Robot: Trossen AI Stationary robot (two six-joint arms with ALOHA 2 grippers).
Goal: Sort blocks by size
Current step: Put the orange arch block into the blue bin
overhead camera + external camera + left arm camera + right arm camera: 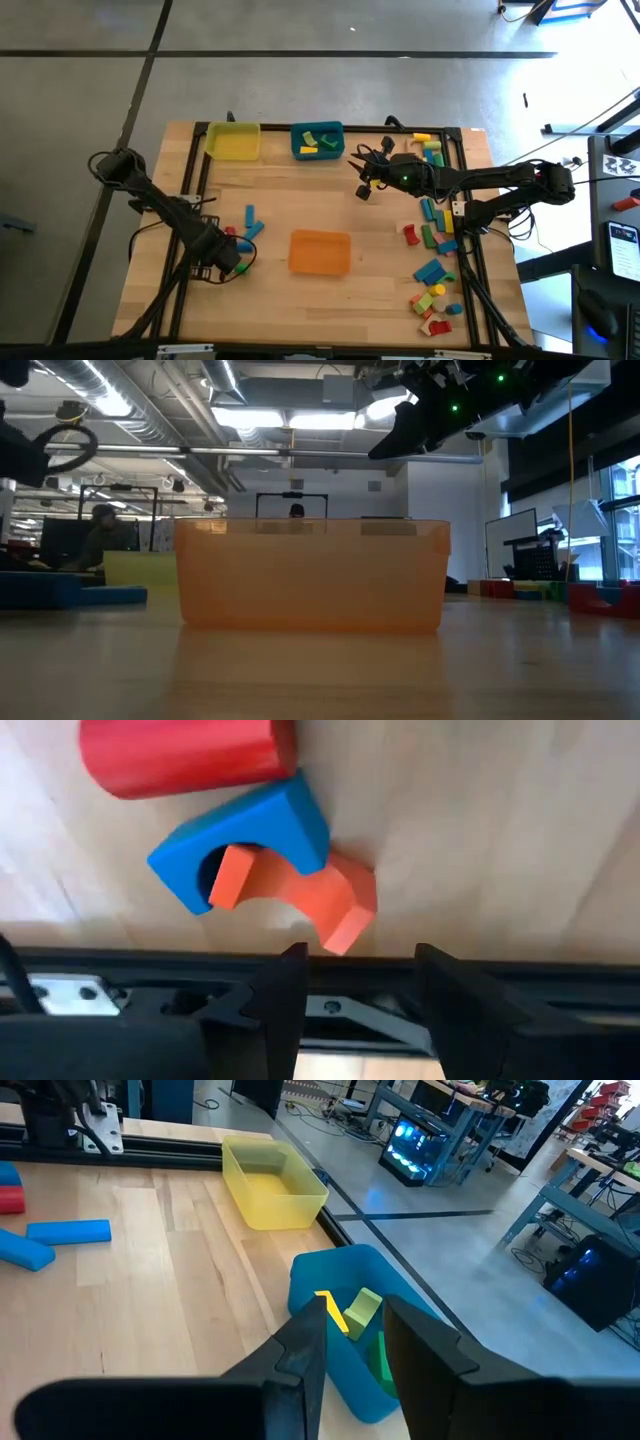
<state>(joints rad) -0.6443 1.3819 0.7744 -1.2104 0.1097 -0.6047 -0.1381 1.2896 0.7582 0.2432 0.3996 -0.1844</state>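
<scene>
You have three bins on the counter (270, 205): one yellow bin (233, 141), one teal bin (318, 141), one orange bin (320, 251). Two arms work here, each with one pincer. The blocks (432, 262) are too many to count.

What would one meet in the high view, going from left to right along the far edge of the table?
Yellow bin → teal bin, with yellow and green blocks inside → right hand, just in front of the teal bin's right end → a few loose blocks near the far right corner.
</scene>
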